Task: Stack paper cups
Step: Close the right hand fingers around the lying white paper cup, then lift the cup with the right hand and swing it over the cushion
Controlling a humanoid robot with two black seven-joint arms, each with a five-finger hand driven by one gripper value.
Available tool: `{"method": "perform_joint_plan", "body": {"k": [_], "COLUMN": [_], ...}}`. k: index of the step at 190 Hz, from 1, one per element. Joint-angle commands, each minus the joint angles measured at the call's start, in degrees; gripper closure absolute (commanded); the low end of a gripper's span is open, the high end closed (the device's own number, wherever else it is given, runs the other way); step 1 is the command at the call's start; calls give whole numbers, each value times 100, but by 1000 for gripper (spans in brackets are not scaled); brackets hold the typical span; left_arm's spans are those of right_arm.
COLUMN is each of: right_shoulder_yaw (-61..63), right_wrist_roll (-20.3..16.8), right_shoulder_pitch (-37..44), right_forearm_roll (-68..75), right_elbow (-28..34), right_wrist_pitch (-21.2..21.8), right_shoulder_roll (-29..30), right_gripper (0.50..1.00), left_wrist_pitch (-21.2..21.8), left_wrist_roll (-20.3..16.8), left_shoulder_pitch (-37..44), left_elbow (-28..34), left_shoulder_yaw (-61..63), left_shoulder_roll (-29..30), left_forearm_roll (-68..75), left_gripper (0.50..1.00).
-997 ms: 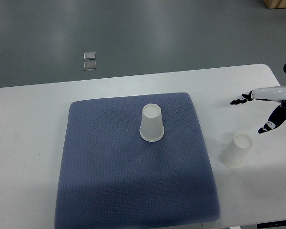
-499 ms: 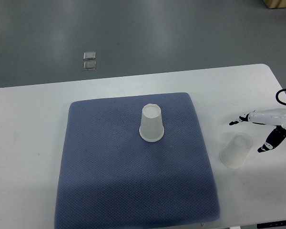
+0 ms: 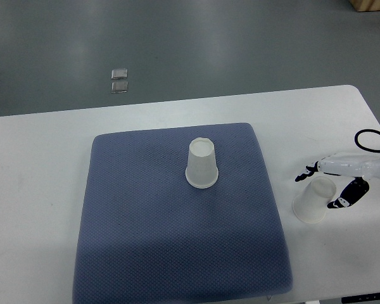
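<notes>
One white paper cup (image 3: 202, 164) stands upside down near the middle of the blue mat (image 3: 145, 240). A second white paper cup (image 3: 313, 199) stands upside down on the white table, just right of the mat. My right hand (image 3: 320, 187) comes in from the right edge and is spread around this second cup's top, fingers (image 3: 304, 172) on its far side and thumb (image 3: 340, 200) on its near right side. The fingers are open and have not closed on the cup. The left arm is out of view.
The white table (image 3: 38, 190) ends close behind the mat and at the right, past the hand. A black cable (image 3: 369, 137) loops near the right wrist. Two small square plates (image 3: 119, 80) lie on the grey floor beyond the table.
My right hand has come down and toward the left, from above and right of the second cup to straddling its top. Both cups have stayed in place.
</notes>
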Motion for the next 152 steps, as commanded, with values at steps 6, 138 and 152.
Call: {"method": "perform_joint_plan", "body": {"k": [6,138,152], "right_shoulder_yaw": [-117,-241,-241], "right_wrist_roll": [1,10,10], "right_shoulder_pitch": [-36,8,17], "right_forearm_roll": [-139,-130,-130], "right_elbow": [-86,-86,-86], "right_wrist_pitch": [-242,-224,-206], "right_shoulder_roll": [-5,-5,-5], "right_gripper": [697,812,842], "left_wrist_pitch": [0,0,0], "left_wrist_roll": [-1,-1,-1], "left_shoulder_pitch": [0,0,0], "left_elbow": [0,0,0], "left_shoulder_yaw": [0,0,0], "left_shoulder_roll": [0,0,0], "left_forearm_roll": [1,1,1], "left_gripper": [500,500,500]}}
